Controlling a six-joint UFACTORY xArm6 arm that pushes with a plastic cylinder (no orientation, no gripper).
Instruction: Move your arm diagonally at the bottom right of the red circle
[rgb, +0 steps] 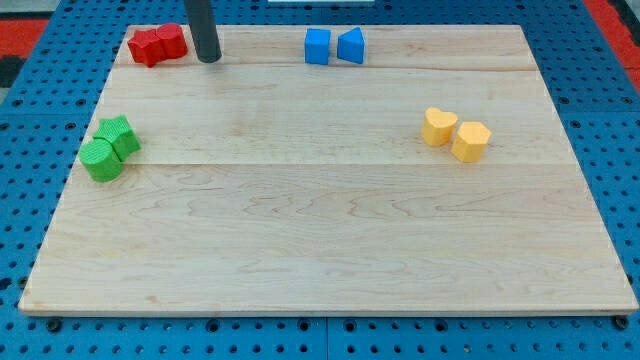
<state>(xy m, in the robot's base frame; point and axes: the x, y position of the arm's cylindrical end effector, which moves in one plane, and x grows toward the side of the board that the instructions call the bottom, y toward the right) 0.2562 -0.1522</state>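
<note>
The arm ends in a straight dark rod with no hand to open or shut, so it holds nothing; my tip rests on the pale wooden tabletop near the view's top left corner. Just beside the tip, on the view's left, sit two red blocks touching each other: the one nearer the tip, the red circle, looks rounded, and the other red block beyond it has the shape of a star. The rod does not touch the red circle. Toward the view's right of the tip, along the same top edge, stand a blue cube and a blue block with a sloped top, close together. Well below the tip and to the view's left lie two green blocks, touching. Far off to the view's right and lower are two yellow blocks, side by side. The board's planks run across the view, and around it lies a blue perforated base.
</note>
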